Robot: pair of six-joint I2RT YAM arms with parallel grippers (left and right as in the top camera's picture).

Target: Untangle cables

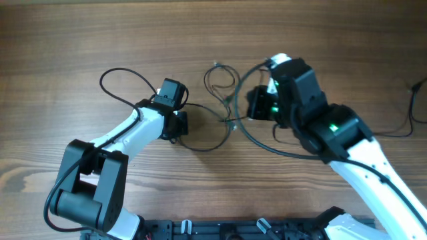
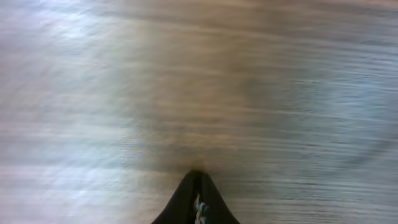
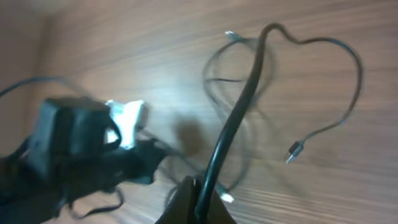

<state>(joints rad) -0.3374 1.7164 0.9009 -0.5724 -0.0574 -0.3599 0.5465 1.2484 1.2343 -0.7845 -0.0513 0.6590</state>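
Thin black cables [image 1: 222, 81] lie in loose loops mid-table, crossing in a small knot [image 1: 231, 121]. My left gripper [image 1: 179, 127] is shut beside them. One cable [image 1: 203, 148] curves out from its tips toward the knot, so it appears pinched. The left wrist view is blurred and shows only the closed fingertips [image 2: 196, 179] over bare wood. My right gripper [image 1: 253, 105] is shut on a black cable [image 3: 239, 112] that rises from its jaws [image 3: 199, 190], loops round and ends in a small plug [image 3: 293, 149]. Fainter loops [image 3: 225, 81] lie behind it.
The left arm's own thicker cable [image 1: 123, 79] arcs at the far left. Another black cord [image 1: 415, 107] hangs at the right edge. The arm bases [image 1: 87, 193] stand along the table's near edge. The left gripper body [image 3: 81, 140] fills the left of the right wrist view.
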